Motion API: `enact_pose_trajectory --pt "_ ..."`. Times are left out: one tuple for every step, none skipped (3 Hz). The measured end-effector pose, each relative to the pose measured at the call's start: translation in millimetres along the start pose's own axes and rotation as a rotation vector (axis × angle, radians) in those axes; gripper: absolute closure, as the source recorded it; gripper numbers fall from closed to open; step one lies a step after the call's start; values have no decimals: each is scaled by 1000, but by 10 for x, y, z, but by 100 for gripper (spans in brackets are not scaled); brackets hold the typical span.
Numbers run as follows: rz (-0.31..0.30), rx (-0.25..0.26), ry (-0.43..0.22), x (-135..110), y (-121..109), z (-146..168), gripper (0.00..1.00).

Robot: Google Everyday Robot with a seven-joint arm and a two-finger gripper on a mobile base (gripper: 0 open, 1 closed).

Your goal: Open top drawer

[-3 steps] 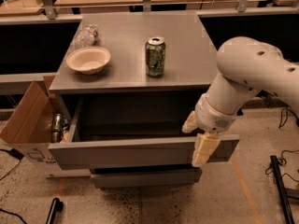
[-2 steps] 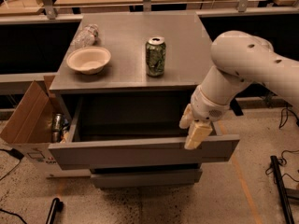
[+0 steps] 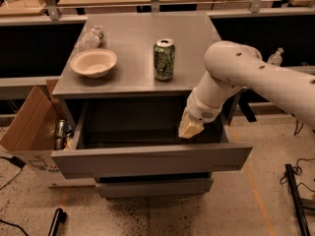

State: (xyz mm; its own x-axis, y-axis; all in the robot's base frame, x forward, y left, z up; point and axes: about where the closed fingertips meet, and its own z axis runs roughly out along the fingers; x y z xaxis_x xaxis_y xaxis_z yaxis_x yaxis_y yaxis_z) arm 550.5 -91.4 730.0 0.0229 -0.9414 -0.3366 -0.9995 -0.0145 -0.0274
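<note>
The top drawer (image 3: 147, 161) is a wide matte-grey drawer with a flat handleless front. It stands pulled out from the grey cabinet (image 3: 138, 77), and its grey box interior shows and looks empty. My gripper (image 3: 189, 128) hangs from the white arm over the right half of the open drawer, just above and behind the front panel and apart from it. Below the top drawer a shorter grey drawer front (image 3: 155, 187) stays in.
On the cabinet top stand a green can (image 3: 164, 59), a beige bowl (image 3: 94, 63) and a crumpled plastic bottle (image 3: 89, 38). An open cardboard box (image 3: 32, 127) with cans sits on the floor at the left. Black stand legs (image 3: 295, 195) lie at the right.
My gripper has come away from the drawer's front panel and moved down and back over the open drawer. The drawer stays pulled out.
</note>
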Motion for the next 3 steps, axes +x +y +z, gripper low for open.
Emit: enact_pose_trajectory --pt "20 24 -33 -113 -107 190 100" --pt "12 11 -66 -287 -140 449 100" --pt "0 -27 -96 -388 -69 660 100"
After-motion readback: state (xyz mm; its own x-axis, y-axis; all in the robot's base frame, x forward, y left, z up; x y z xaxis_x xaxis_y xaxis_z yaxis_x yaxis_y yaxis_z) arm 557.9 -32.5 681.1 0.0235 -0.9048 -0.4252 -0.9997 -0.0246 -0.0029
